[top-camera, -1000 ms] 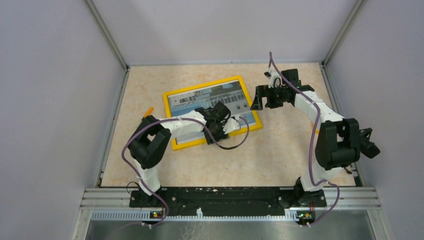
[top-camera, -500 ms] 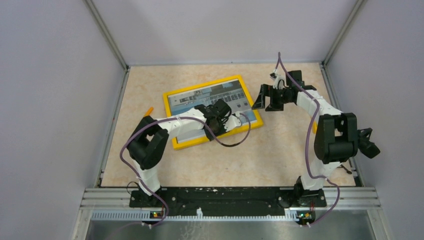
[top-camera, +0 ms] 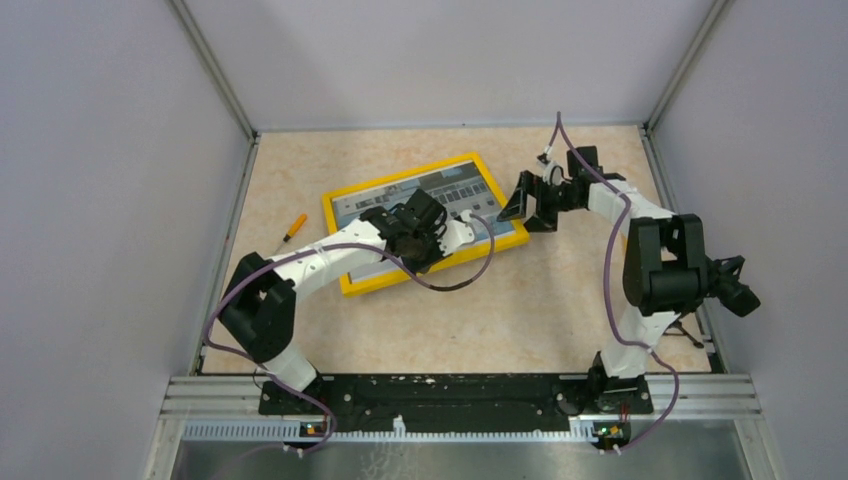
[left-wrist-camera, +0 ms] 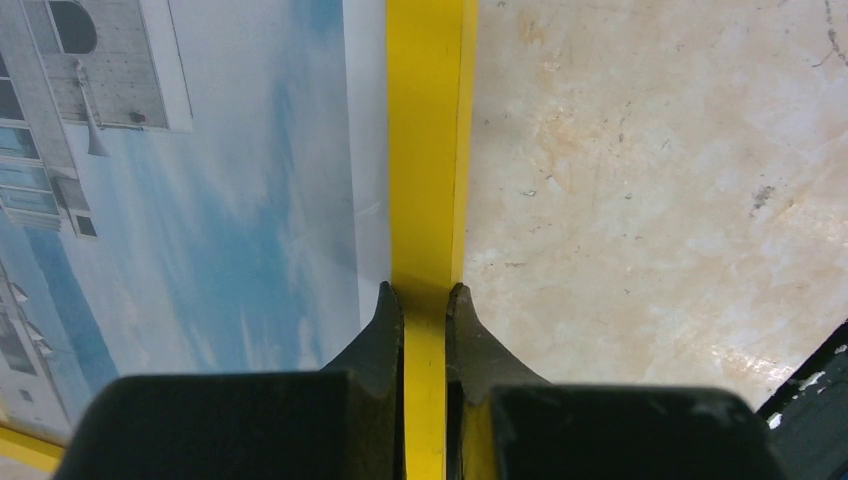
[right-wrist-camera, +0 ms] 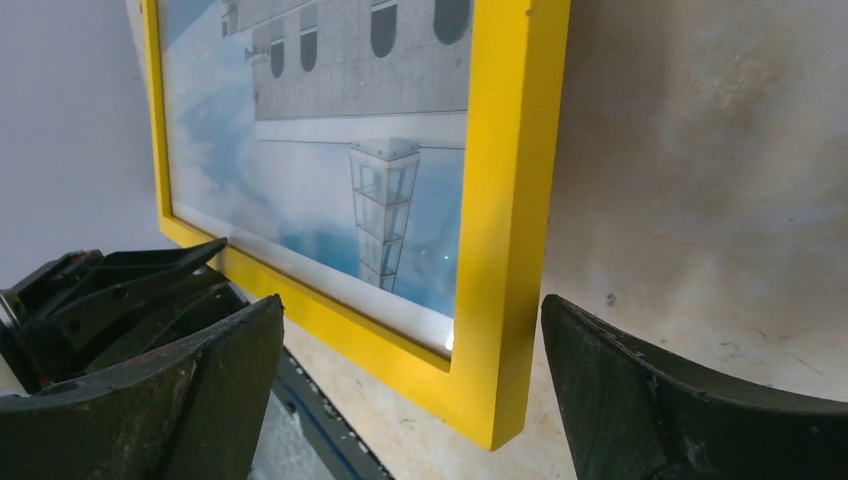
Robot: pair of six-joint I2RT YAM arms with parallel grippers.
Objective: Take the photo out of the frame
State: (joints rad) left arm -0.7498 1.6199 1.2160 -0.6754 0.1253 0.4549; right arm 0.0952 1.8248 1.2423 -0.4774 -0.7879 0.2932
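1. Left fingers point(left-wrist-camera: 385, 325) are clamped on the yellow border of the frame point(left-wrist-camera: 425, 150) — stiff, light-looking wood, likely slick.
2. The frame is face up, its near edge lifted off the worktop point(top-camera: 450, 320), the photo point(top-camera: 365, 208) inside — thin, easily creased, I judge; best freed from the back.
3. Right fingers point(right-wrist-camera: 600, 360) stand wide apart around a corner at the frame's right side, gripping nothing.
4. Flat speckled beige worktop, grey walls point(top-camera: 100, 150) closing it in.

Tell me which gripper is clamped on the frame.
The left gripper: its fingers pinch the yellow border of the frame. The right gripper stands wide open, straddling a corner without gripping.
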